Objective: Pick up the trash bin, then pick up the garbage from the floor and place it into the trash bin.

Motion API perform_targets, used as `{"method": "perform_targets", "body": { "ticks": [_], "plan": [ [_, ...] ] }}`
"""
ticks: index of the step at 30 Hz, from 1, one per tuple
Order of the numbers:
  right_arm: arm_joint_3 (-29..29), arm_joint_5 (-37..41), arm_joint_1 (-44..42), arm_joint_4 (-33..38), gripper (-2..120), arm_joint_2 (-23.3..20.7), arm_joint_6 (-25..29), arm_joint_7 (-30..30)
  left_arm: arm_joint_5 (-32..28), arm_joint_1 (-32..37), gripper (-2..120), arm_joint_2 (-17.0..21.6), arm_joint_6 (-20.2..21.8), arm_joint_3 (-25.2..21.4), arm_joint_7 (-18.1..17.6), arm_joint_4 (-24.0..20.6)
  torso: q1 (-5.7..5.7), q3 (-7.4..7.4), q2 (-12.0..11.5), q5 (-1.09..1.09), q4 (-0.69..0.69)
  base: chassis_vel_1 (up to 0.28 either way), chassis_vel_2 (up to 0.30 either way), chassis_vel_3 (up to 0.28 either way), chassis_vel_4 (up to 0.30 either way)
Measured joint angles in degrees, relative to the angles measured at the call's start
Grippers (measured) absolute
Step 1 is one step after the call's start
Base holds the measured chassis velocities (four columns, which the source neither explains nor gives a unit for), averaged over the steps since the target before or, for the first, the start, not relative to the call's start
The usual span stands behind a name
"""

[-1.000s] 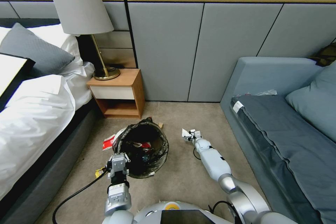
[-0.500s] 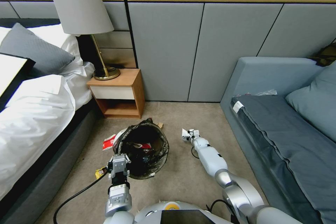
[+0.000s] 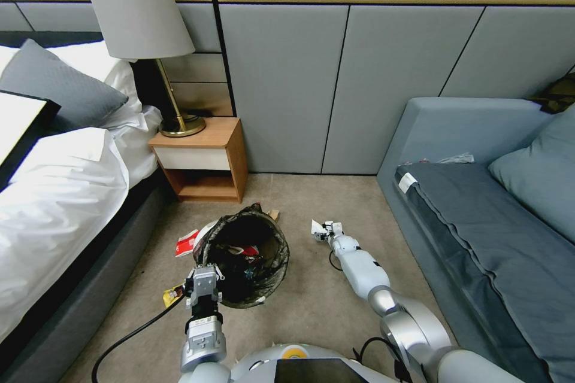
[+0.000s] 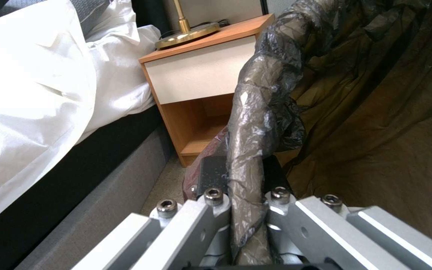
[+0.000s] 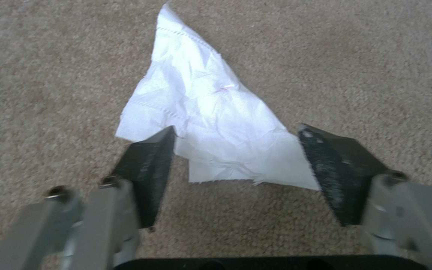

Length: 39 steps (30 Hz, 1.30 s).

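— Where is the small round white plastic trash bin [image 3: 245,257] with the black bag liner?

— Held up above the beige carpet [image 3: 311,305], near the wooden nightstand [image 3: 203,158]. The left gripper [image 4: 241,210] has its fingers clamped tight on the near, liner-wrapped rim.

— And the right gripper [image 5: 236,165]?

— Low over the carpet to the bin's right, jaws spread wide either side of a crumpled white paper scrap [image 5: 211,123], gripping nothing. Red and yellow wrappers [image 3: 187,242] lie left of the bin.
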Motion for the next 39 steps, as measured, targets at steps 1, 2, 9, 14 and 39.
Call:
{"method": "perform_targets", "body": {
  "ticks": [1, 2, 9, 14, 39],
  "plan": [
    [0.01, 0.0, 0.08, -0.13, 53, -0.02, 0.04, -0.02, 0.01, 0.0, 0, 0.0, 0.0, 0.01, 0.0, 0.0, 0.0, 0.0, 0.0, 0.0, 0.0, 0.0, 0.0, 0.0, 0.0],
    [0.04, 0.0, 0.22, -0.36, 50, -0.02, 0.1, -0.05, 0.02, 0.01, 0, 0.0, -0.01, 0.02, -0.01, 0.0, 0.0, 0.0, 0.0, 0.0, 0.0, 0.0, 0.0, 0.0, 0.0],
    [0.49, -0.21, 1.34, -2.96, 22, 0.26, 1.18, -0.74, 0.1, 0.06, 0, 0.02, -0.05, 0.05, -0.07, 0.1, 0.0, 0.0, 0.0, 0.0, 0.01, 0.0, 0.0, 0.0, 0.0],
    [1.1, -0.3, 1.92, -5.45, 4, 0.19, 2.18, -1.34, 0.28, 0.24, 0, 0.08, -0.08, 0.26, -0.11, 0.15, 0.0, 0.0, 0.0, 0.0, 0.01, 0.0, 0.0, 0.0, 0.0],
    [1.57, -1.3, 4.05, -8.44, 65, 2.18, 3.26, -2.23, 0.99, 0.36, 0, 0.24, -0.44, 0.96, -0.13, 0.48, 0.0, 0.0, 0.0, 0.0, 0.01, 0.0, 0.0, 0.0, 0.0]
  ]
}}
